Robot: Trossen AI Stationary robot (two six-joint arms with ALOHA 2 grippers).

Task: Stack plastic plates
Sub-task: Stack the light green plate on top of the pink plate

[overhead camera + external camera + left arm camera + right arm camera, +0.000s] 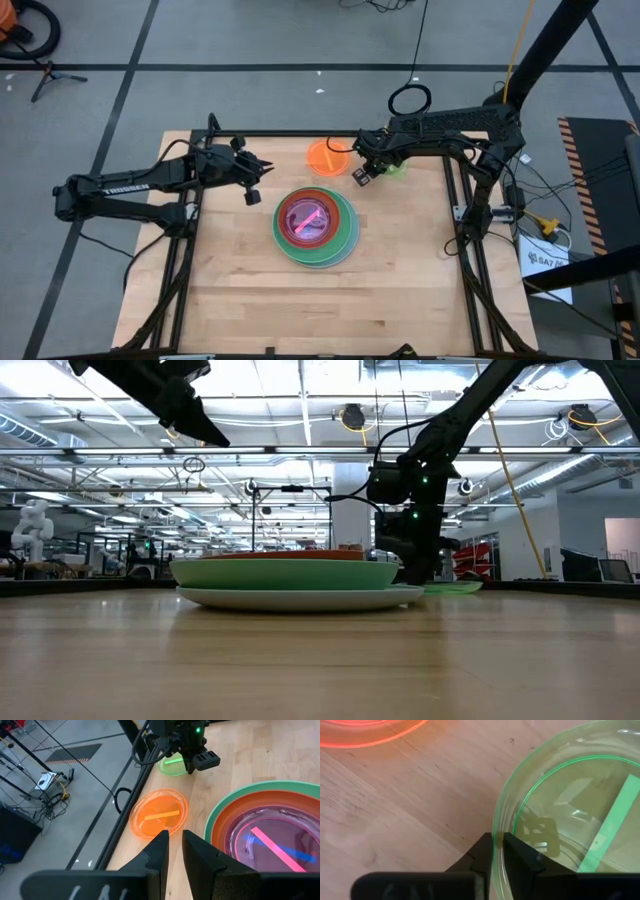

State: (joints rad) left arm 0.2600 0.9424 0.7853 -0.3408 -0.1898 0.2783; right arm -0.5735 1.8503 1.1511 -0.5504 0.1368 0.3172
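I see a stack of plates in the middle of the wooden surface. The big light blue plate is at the bottom. A green plate sits on it. A red-orange plate is next, and a clear pink plate lies on top. From the low view the stack looks flat and wide, with the green rim above the pale one.

Two small plates are still on their own at the far side of the surface. The orange plate lies just behind the stack, not touching it. The lime plate lies beside the orange one, toward the right arm's side.

My right jaws are down at the lime plate. In the right wrist view the two dark fingers are astride the plate's rim, one inside and one outside. The rim goes right through the thin gap between them. They are closing on the lime plate but do not grip it yet.

My left jaws hang up in the air over the surface, to the left of the stack and near the orange plate. In the left wrist view its two fingers stand very close together with just a slim gap, and they hold nothing. They point toward the orange plate.
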